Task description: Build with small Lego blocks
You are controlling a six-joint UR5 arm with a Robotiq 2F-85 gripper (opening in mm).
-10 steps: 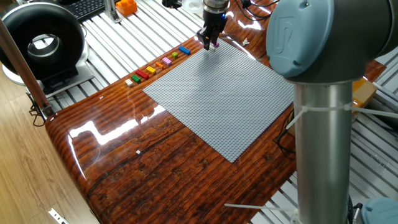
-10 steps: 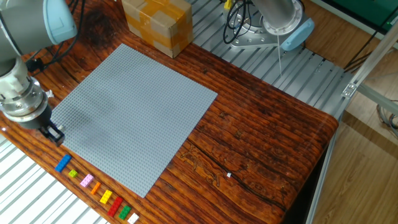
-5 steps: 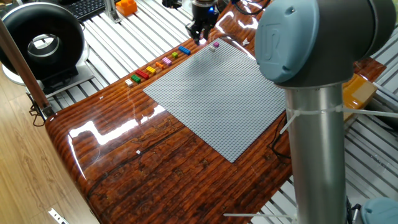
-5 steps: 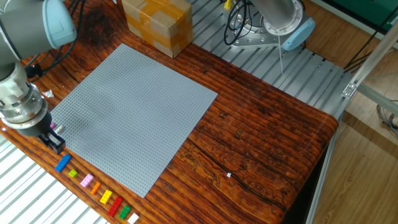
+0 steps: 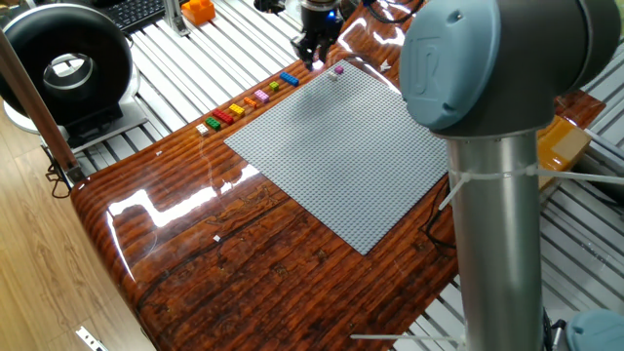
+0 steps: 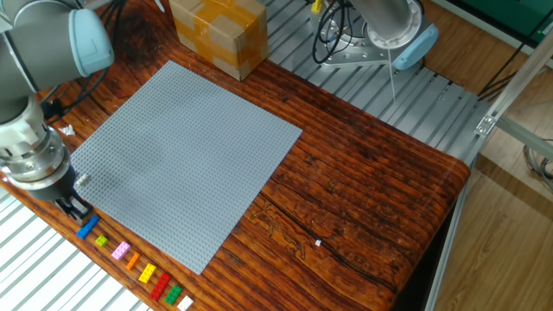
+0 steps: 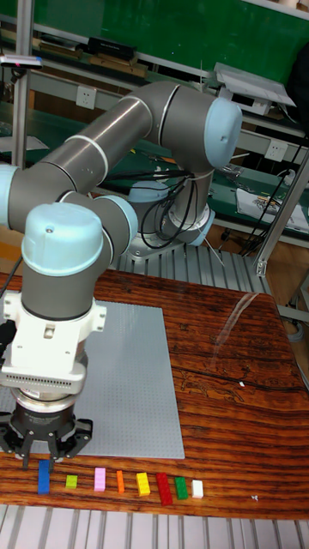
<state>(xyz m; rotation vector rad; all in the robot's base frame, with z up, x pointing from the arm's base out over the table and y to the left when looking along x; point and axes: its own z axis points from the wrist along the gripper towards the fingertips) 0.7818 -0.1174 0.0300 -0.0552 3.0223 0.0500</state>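
The small Lego blocks lie in a row on the wooden table beside the grey baseplate: blue, lime, pink, orange, yellow, red, green, white. In the other fixed view the same row runs along the plate's near edge. One purple-pink block sits beside a small white one on the baseplate's far corner. My gripper hovers over the blue end of the row, to the left of that block. It is open with nothing between its fingers, and its tips hang just above the blue block.
A cardboard box stands off the baseplate's far corner. A black round device and an orange chunky object sit on the slatted metal surface beyond the table. The arm's base is bolted behind the table.
My gripper let go of the purple-pink block on the baseplate corner, then moved off the plate towards the blue end of the row.
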